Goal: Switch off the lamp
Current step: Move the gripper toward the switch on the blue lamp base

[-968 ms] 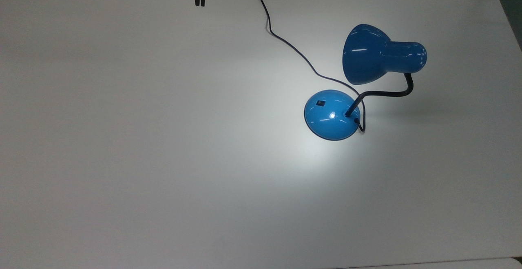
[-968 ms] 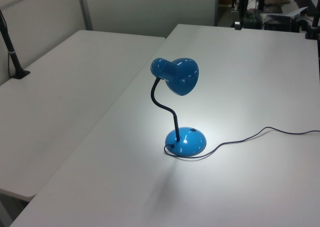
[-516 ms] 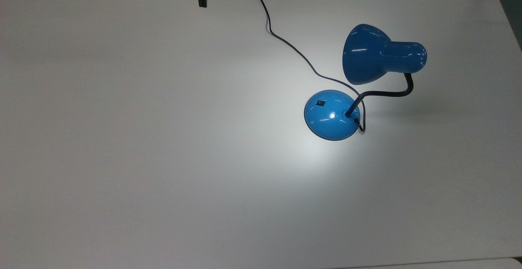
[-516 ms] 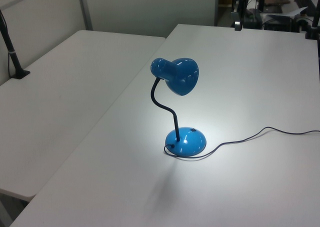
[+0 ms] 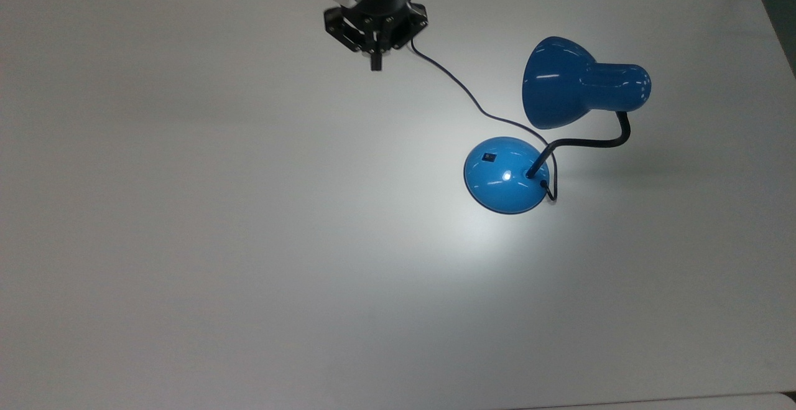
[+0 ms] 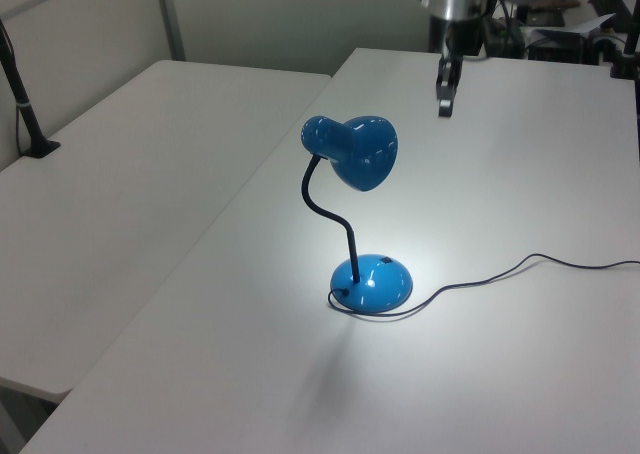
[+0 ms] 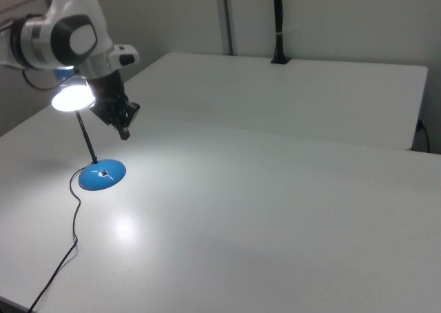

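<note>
In the top view, your hand (image 5: 375, 65) hangs above the white counter (image 5: 186, 211) at upper centre, fingers clenched together, grasping nothing. To the top view's right stands the blue desk lamp (image 5: 547, 124), lit, its domed base (image 5: 505, 175) well apart from the hand. Judged step: approach. Next, bring the closed fingertips down onto the small black switch (image 5: 489, 157), clear of the cord (image 5: 460, 89).
</note>
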Robot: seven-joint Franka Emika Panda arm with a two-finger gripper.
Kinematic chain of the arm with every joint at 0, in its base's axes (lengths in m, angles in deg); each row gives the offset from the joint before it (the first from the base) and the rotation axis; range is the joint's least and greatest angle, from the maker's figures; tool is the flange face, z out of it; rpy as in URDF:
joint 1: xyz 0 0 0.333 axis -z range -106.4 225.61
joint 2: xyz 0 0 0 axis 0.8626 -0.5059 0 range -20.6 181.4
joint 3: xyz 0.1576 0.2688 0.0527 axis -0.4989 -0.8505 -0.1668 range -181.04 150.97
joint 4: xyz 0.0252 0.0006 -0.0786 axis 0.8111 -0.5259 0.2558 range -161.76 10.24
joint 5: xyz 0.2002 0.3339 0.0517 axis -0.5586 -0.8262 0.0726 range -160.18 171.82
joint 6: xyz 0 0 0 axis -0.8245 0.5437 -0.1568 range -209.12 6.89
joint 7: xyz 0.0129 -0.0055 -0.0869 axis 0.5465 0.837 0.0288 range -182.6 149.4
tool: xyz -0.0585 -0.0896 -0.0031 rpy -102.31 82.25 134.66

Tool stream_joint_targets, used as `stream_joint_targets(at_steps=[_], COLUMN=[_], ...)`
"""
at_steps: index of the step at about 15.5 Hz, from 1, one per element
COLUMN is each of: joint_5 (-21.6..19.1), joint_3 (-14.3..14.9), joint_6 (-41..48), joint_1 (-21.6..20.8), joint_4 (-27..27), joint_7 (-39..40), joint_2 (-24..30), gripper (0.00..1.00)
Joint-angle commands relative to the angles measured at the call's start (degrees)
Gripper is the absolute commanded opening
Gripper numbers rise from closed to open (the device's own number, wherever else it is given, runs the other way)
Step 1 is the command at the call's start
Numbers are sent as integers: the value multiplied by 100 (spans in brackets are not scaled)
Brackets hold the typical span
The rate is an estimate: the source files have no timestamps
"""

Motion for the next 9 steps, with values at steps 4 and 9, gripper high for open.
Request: stream_joint_targets(at_steps=[4, 9], joint_5=[25, 7], joint_3=[-91, -364], joint_6=[-1884, -2747], joint_1=[-450, -450], joint_4=[-1005, -1225], joint_7=[302, 1084], joint_2=[-181, -602], gripper=[0, 0])
